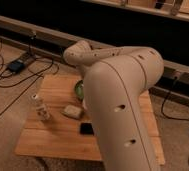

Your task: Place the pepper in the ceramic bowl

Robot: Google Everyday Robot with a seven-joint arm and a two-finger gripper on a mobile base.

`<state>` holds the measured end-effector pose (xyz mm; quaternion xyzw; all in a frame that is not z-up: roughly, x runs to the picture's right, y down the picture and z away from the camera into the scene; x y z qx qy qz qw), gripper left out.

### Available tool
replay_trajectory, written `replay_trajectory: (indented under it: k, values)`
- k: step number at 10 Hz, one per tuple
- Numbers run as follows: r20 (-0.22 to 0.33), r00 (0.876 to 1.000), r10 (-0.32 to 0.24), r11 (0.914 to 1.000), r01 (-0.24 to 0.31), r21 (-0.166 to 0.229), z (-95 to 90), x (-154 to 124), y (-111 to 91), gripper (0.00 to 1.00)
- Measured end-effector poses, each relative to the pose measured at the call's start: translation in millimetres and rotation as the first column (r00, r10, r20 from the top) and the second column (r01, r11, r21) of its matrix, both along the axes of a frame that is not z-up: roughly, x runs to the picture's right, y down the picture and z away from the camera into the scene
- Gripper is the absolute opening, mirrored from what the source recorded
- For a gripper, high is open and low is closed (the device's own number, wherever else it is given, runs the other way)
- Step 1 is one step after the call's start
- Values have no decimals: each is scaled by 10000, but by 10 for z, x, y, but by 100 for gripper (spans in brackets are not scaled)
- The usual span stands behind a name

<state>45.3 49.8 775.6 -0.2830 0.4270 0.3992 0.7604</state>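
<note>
The ceramic bowl shows only as a sliver of green at the edge of my arm, at the back middle of the wooden table. The pepper is hidden behind my arm. My large white arm fills the middle and right of the view. My gripper is hidden behind the arm, somewhere over the table near the bowl.
A small clear bottle stands at the table's left. A beige pad-like object lies next to it. A flat black phone lies near the front, partly covered by the arm. Cables and a power adapter lie on the floor at left.
</note>
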Motion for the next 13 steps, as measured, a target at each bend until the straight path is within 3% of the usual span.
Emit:
replay_trajectory:
  k: [2, 3, 4, 6, 9, 12, 13]
  values:
    - [1093, 9939, -130, 9987, 76, 504, -24, -21, 19, 74]
    - [2170, 9762, 37, 9935, -282, 1102, -96, -44, -18, 74]
    - [2554, 9668, 54, 9904, -405, 1322, -120, -63, -42, 74]
    - [3919, 9200, -25, 9795, -767, 1865, -197, -310, -138, 74]
    - [4977, 8673, -73, 9729, -1088, 2040, -159, -545, -207, 74]
    - [5648, 8252, -72, 9756, -1180, 1849, 30, -724, -142, 74]
    - [5756, 8177, -28, 9771, -1201, 1754, 89, -728, -108, 74]
